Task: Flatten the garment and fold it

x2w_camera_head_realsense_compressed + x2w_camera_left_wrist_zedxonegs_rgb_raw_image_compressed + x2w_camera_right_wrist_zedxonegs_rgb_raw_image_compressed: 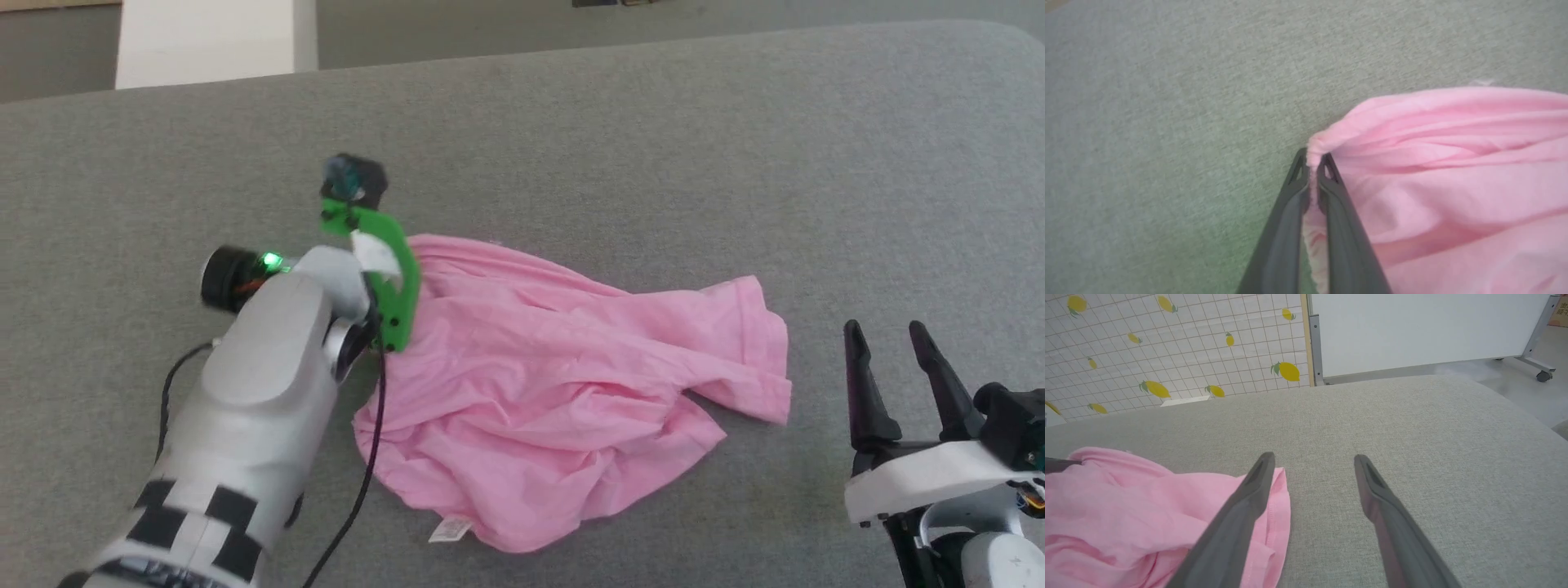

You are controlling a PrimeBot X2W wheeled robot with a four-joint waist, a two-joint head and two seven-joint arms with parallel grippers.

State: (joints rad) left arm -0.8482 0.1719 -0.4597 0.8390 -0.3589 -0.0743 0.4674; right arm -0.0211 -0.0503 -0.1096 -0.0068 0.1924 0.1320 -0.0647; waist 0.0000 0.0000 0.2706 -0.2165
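Note:
The pink garment lies crumpled on the grey cushioned surface, with a small white tag at its near edge. My left gripper is shut on the garment's gathered left edge; a ridge of pink cloth is pinched between the two dark fingers. In the head view the left wrist with its green bracket covers that corner. My right gripper stands open at the lower right, a little right of the garment's right edge, with nothing between its fingers.
The grey surface stretches wide beyond and to the right of the cloth. Past its far edge stand a white panel on a wheeled frame and a lemon-patterned grid sheet. A black cable hangs from my left wrist across the cloth's near left part.

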